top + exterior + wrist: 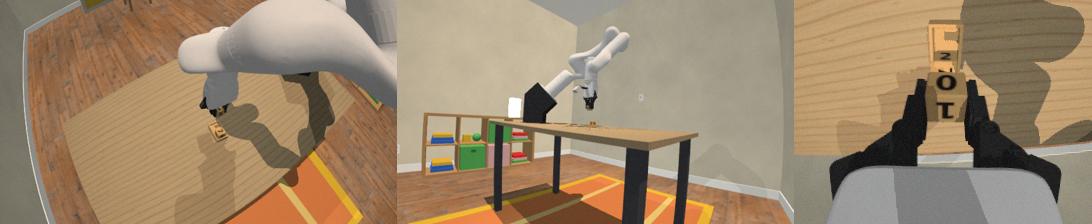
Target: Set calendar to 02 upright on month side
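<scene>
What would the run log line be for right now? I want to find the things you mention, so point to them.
gripper (218, 109) (589, 107) (946, 92): shut on cube | held cube (220, 110) (588, 107) (946, 97): above table, outside tray | other cube (219, 131) (593, 123) (945, 56): in tray (223, 138) (930, 40) | calendar: unfinished

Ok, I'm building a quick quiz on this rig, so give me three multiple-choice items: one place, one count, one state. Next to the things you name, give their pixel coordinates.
1. Where is the held cube (588, 108) (946, 95)?
A) in the tray
B) above the table
C) on the rug

2. How many cubes are in the tray (213, 125) (930, 42)?
A) none
B) one
C) two

3. The gripper (589, 107) (946, 92) is:
A) wide open
B) shut on nothing
C) shut on a cube

B: it hangs over the tabletop.
B: one sits there.
C: fingers flank it.
</scene>
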`<state>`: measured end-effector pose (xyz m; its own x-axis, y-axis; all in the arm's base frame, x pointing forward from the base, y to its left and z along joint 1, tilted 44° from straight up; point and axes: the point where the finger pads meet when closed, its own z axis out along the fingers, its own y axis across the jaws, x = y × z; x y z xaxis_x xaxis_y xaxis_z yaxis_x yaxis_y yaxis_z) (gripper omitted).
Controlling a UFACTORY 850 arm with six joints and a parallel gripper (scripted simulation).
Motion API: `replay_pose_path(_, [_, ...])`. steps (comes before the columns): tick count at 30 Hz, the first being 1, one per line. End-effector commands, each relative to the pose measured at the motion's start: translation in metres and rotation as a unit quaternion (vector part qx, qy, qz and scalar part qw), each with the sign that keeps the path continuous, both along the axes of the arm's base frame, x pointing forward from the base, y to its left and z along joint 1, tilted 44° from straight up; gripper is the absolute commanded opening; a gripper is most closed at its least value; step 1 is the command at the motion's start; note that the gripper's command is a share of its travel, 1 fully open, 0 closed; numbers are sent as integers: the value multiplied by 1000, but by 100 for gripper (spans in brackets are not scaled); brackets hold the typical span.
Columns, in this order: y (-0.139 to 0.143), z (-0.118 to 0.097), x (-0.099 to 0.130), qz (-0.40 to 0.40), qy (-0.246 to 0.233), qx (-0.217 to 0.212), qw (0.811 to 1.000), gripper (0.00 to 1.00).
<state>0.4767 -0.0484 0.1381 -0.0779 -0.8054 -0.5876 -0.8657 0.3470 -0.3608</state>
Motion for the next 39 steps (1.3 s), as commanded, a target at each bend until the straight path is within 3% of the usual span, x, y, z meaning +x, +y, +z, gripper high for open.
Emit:
replay_pose_path(1, [0, 0, 0, 0, 0, 0, 1000, 27])
replay_pose_path(17, [3, -4, 4, 0, 0, 0, 1000, 27])
replay_pose_path(39, [29, -43, 32, 0, 0, 0, 1000, 27])
